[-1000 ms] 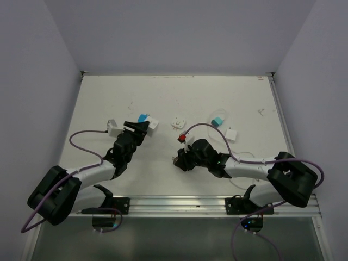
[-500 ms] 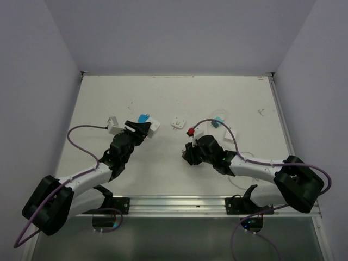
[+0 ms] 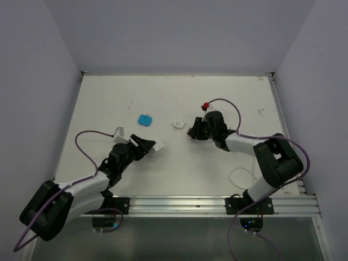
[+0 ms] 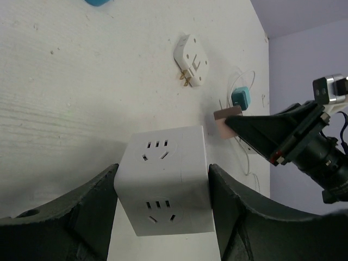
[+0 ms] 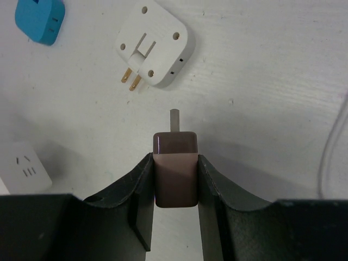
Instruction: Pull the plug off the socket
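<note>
Since the left gripper [image 3: 145, 145] pinches the white socket [image 4: 166, 185] at the left of the table [image 3: 179, 168] and the right gripper [image 3: 193, 131] clamps the brown plug [image 5: 175, 169], already free and well apart, the risk is a slip: a loosened squeeze would drop the plug near the small adapter [image 5: 156, 51].
</note>
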Controlling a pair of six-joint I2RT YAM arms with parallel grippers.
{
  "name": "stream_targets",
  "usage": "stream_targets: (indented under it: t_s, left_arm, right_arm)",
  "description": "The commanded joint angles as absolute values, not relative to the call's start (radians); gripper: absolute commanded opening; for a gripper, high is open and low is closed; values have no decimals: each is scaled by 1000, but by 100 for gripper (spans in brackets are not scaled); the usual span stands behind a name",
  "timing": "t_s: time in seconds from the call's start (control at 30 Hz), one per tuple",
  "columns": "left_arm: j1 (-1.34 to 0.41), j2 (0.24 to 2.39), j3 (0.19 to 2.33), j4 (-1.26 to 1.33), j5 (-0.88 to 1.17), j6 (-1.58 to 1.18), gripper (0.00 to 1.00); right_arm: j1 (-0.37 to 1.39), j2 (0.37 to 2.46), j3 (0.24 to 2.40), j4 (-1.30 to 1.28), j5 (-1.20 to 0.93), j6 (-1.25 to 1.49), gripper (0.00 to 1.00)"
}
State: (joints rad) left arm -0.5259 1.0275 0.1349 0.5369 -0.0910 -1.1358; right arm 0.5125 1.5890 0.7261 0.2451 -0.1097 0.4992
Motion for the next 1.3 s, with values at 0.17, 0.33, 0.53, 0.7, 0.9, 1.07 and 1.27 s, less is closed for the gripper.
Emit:
stream_targets:
  t_s: [0.17,0.33,0.53,0.7,0.9,1.07,1.27]
  left_arm:
    - [-522,1072,115,655,-6,-1104,0]
    - [-522,1117,115,687,37,-1106,0]
    - [-522,1155,121,706,60,-1106,0]
    - [-522,1184,141,701,95,-1097,0]
    - [-520,1186,153,654,130,-1094,31]
    - [-522,1143,184,557,135,-1066,64]
    - [-522,1054,253,381,95,-1005,100]
  right_arm:
    - [456,1726,790,400,-218,682,39]
    - [413,1712,733,408,-198,698,64]
    - [402,1583,704,306,-149,628,86]
    - [403,1415,704,119,-86,522,93]
    - [402,1140,729,-137,-9,393,99]
    - [402,948,771,-302,98,322,99]
    - [402,802,841,-483,199,275,99]
